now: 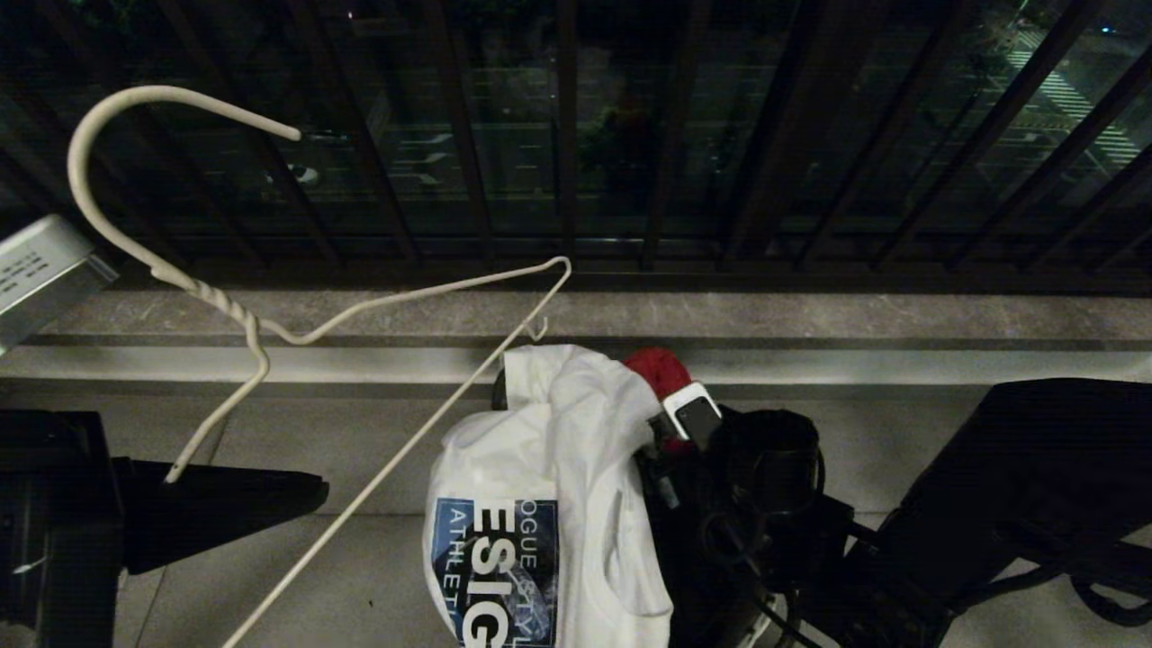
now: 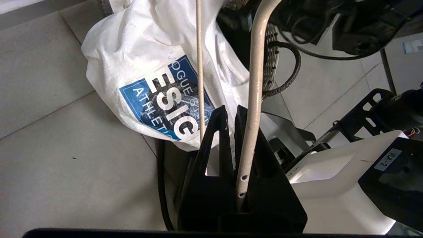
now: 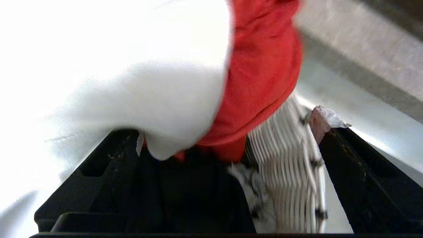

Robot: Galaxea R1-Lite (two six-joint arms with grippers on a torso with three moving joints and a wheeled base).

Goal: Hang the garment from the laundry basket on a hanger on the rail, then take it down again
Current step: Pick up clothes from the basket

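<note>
Left gripper [image 2: 231, 114] clamps the hanger [image 1: 261, 324]; right gripper [image 3: 228, 145], jaws wide over the T-shirt [image 1: 540, 468] in the basket [image 3: 290, 165], risks snagging the red cloth [image 3: 264, 66].

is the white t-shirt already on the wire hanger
No, the T-shirt is heaped over the basket, while the hanger is bare in the left tool.

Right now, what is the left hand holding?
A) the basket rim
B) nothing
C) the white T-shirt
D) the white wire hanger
D: the left hand is shut on the white wire hanger, while the white T-shirt lies apart over the basket.
</note>
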